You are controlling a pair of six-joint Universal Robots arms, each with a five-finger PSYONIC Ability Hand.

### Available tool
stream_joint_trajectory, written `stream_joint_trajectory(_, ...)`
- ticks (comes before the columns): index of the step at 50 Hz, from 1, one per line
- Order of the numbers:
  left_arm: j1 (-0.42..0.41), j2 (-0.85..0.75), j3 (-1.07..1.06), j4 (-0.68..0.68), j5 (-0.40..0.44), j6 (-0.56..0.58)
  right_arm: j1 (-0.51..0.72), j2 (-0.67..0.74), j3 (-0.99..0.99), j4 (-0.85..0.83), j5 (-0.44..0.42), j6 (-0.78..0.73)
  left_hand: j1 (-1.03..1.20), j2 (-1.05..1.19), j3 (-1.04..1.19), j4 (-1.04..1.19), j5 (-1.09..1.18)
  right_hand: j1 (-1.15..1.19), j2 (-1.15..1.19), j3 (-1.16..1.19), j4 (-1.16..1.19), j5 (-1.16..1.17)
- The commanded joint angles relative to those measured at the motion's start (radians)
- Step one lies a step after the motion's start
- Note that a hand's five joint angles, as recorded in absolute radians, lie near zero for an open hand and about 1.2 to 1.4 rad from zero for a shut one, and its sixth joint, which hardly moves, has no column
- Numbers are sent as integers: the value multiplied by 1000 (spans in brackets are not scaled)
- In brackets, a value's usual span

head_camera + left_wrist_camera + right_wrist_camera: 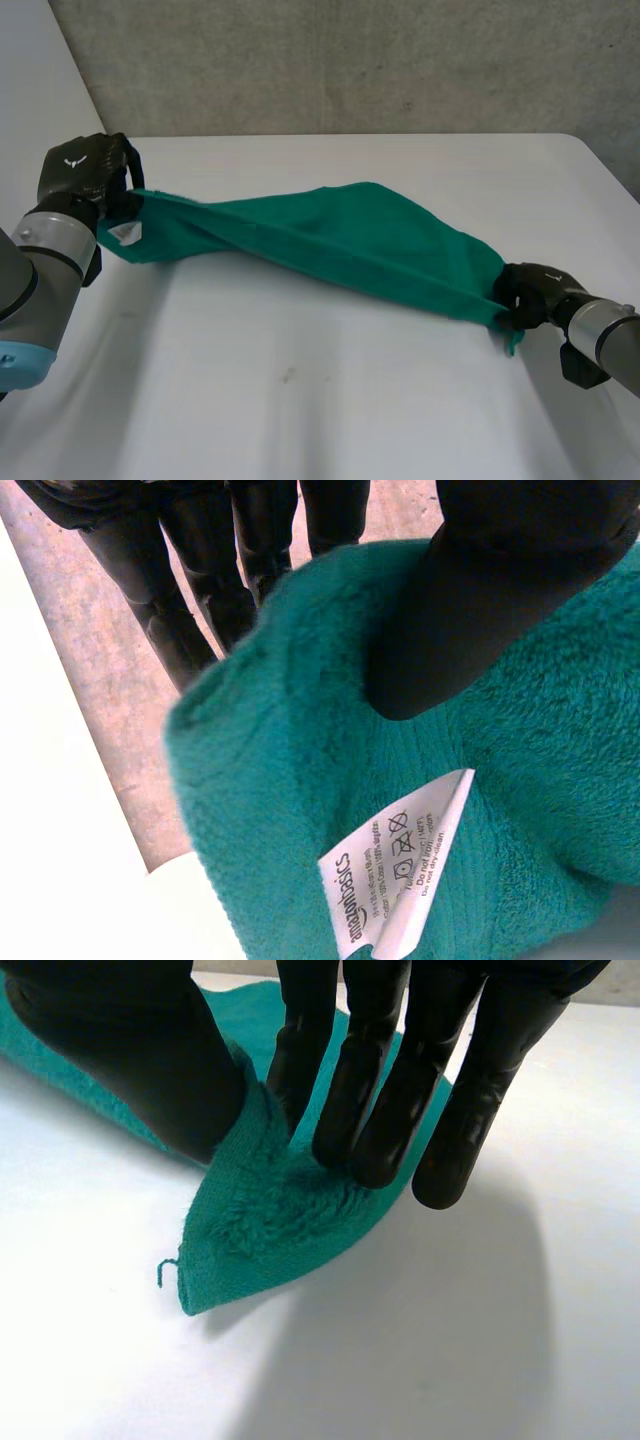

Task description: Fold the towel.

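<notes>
Towel (340,240) spans the counter (300,400), its long axis slanting from the left hand (90,170) at the far side to the right hand (530,290) nearer, each pinching an end corner.

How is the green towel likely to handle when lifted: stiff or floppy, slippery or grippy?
Likely floppy: the towel sags and twists between the left hand and the right hand. Probably grippy: its pile looks fuzzy under the right hand's fingers.
</notes>
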Motion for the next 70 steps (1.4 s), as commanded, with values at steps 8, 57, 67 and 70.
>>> stream_joint_trajectory(8,-6,78,100,-293,3,38,6,-322,-164,240,15,-368,250,200,204,202,256,416,232,239,233,265)
stream_joint_trajectory(57,-72,-241,864,213,-108,491,197,130,-1365,52,365,-448,250,200,204,202,256,416,232,239,233,265)
stream_joint_trajectory(67,-31,-221,676,60,-91,299,196,-24,-937,13,307,-440,250,200,204,202,256,416,232,239,233,265)
stream_joint_trajectory(70,-21,-221,602,61,-77,282,196,-24,-828,13,279,-439,250,200,204,202,256,416,232,239,233,265)
